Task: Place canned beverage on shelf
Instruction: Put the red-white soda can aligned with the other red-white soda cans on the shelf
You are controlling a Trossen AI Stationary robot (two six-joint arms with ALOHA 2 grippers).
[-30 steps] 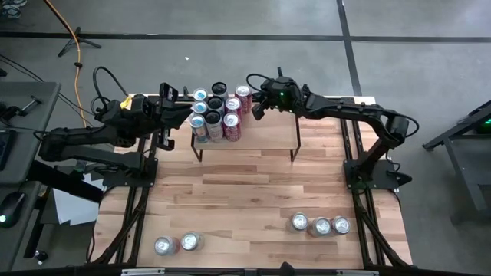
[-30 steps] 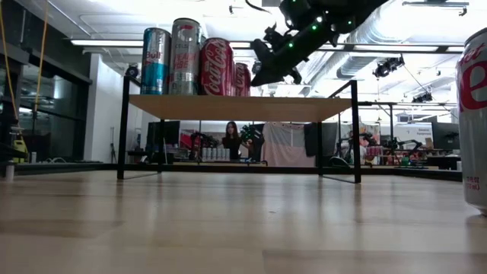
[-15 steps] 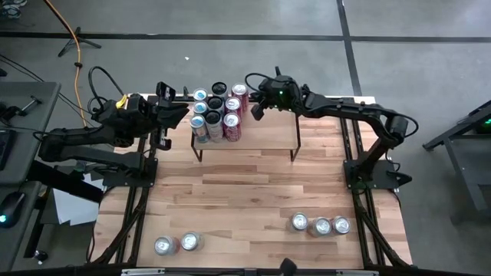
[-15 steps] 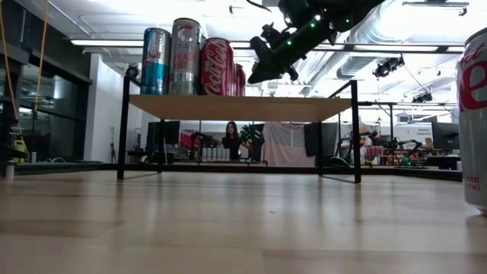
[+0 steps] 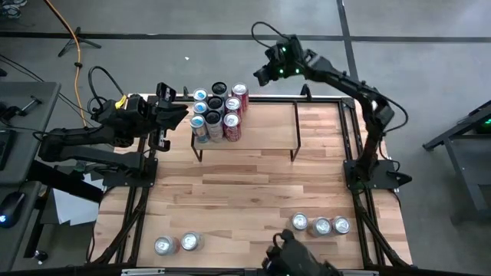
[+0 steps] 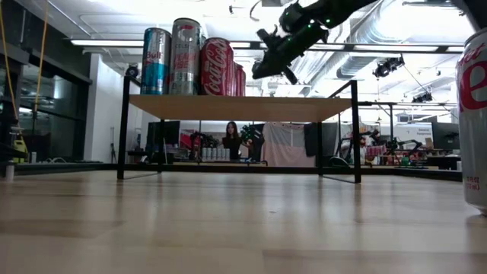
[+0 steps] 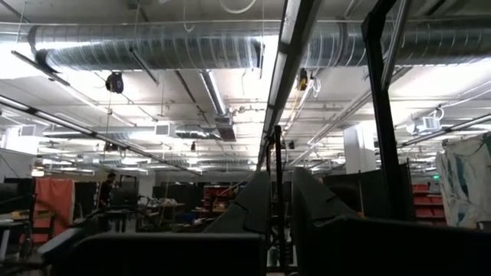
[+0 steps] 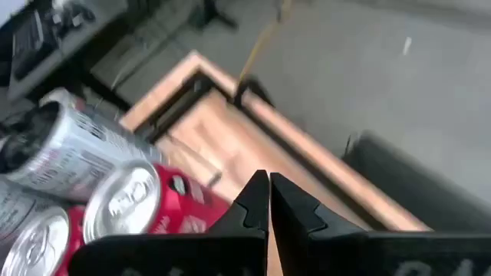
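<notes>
The right gripper (image 5: 261, 76) has lifted back from the shelf (image 5: 265, 126) since a second ago and now hangs above its far edge, jaws pressed together on nothing. The cluster of cans (image 5: 217, 113) stands upright on the shelf's left end; the rest of the plank is bare. The left gripper (image 5: 182, 113) waits just beside that end, closed and empty. Three cans (image 5: 320, 225) and two cans (image 5: 176, 244) stand on the table's (image 5: 253, 192) near side.
</notes>
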